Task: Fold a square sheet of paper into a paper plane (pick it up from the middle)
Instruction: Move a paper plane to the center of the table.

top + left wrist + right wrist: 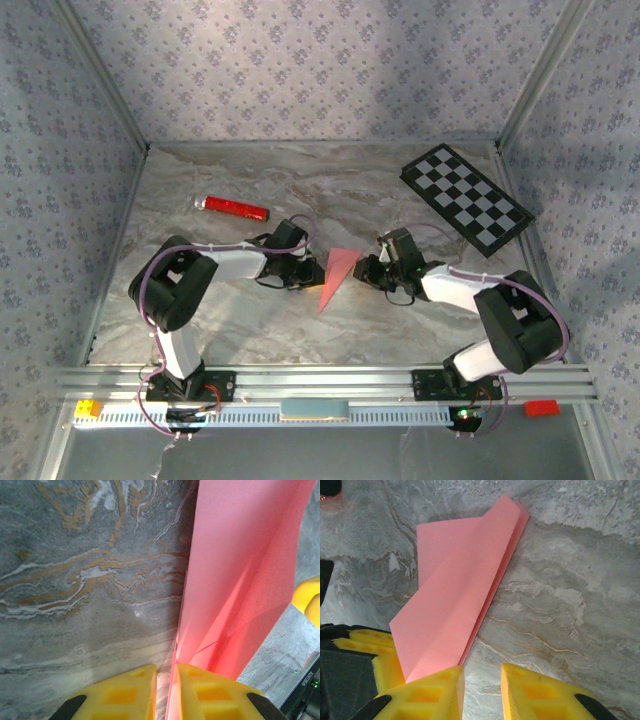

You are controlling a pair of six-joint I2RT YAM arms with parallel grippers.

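The pink sheet of paper [338, 272] is folded into a narrow wedge with a long centre crease and sits mid-table between my two grippers. My left gripper [312, 268] is at its left edge. In the left wrist view the paper [245, 570] rises beside the gripper [166, 672], whose jaws are pinched to a slit with the paper's edge inside. My right gripper [368, 268] stands open at the right side. In the right wrist view the paper [462, 585] lies with one flap raised, and the gripper [482, 672] has bare table between its fingers, the left one over the paper's end.
A red cylinder [236, 208] lies at the back left and a black-and-white checkerboard [466, 198] at the back right. The two grippers are close together: a right finger [307, 600] shows in the left wrist view and a left finger [367, 647] in the right wrist view.
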